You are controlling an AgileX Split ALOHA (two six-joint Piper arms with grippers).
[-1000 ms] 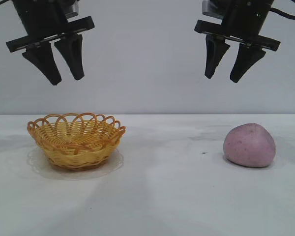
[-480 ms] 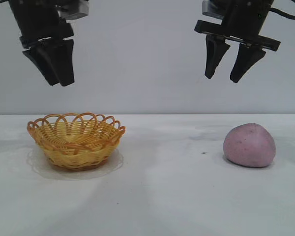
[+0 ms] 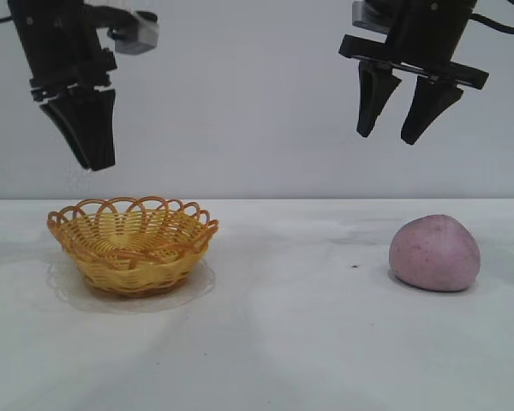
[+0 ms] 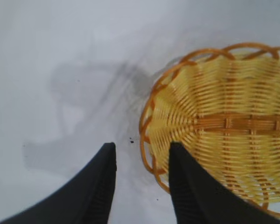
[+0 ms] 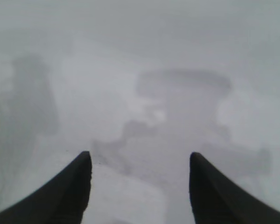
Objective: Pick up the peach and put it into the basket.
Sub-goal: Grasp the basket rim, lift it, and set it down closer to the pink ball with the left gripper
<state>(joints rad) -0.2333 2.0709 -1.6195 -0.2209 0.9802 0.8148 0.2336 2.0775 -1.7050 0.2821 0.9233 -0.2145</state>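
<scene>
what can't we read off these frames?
- Basket floor: hidden by its own near wall in the exterior view; cut off at the frame edge in the left wrist view.
- Peach: absent from both wrist views; back side unseen.
- Left gripper gap: edge-on in the exterior view.

A yellow woven basket (image 3: 133,244) with an orange looped rim and a speckled pink-mauve peach (image 3: 434,253) on a white table (image 3: 291,342); black grippers.
</scene>
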